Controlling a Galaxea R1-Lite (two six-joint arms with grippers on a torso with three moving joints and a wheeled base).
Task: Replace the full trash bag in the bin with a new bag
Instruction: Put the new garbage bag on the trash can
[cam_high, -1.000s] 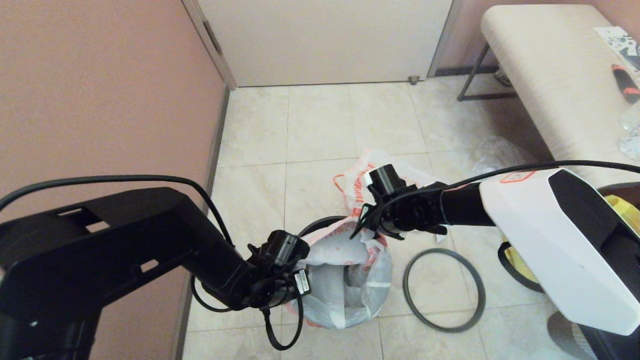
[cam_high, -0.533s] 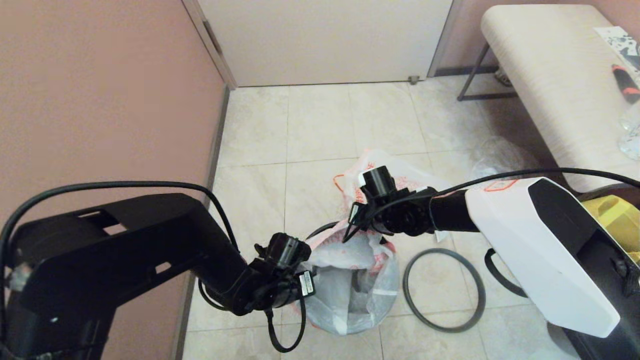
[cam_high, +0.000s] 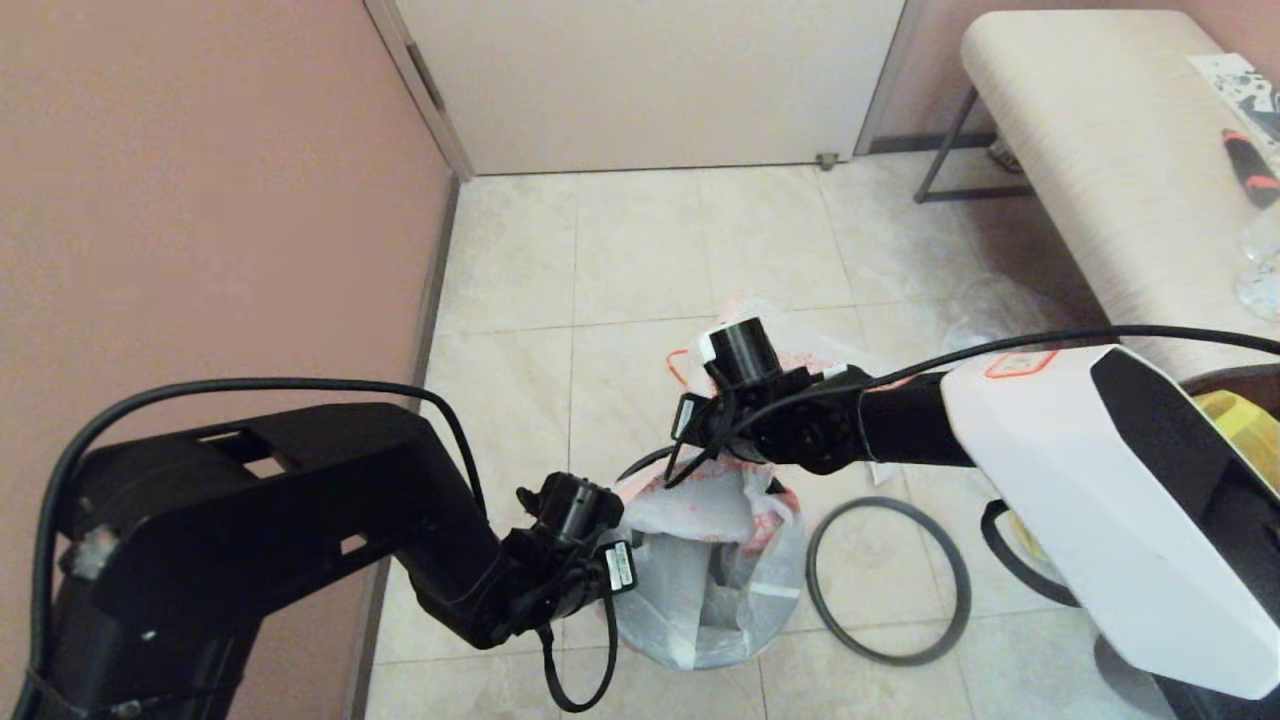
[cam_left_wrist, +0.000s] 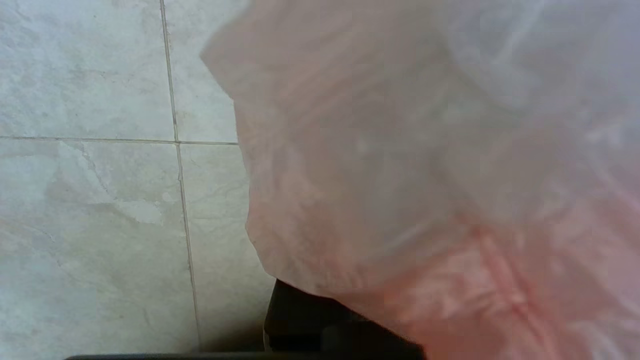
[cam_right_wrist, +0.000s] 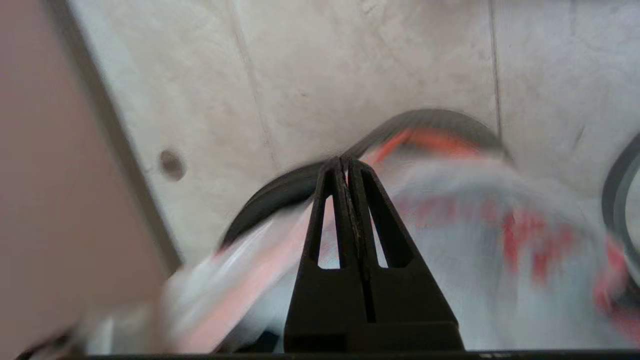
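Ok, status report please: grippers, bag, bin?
Right gripper shut, above bin rim. Left gripper against new bag, which lines the bin. Clear plastic bag on floor behind. Grey hoop off, beside bin.

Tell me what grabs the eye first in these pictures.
The bin on the tiled floor, lined with a milky-white bag, sits between both arms. The right gripper is shut above its far rim, the left gripper at its near-left side. A grey hoop lies on the floor to the bin's right.
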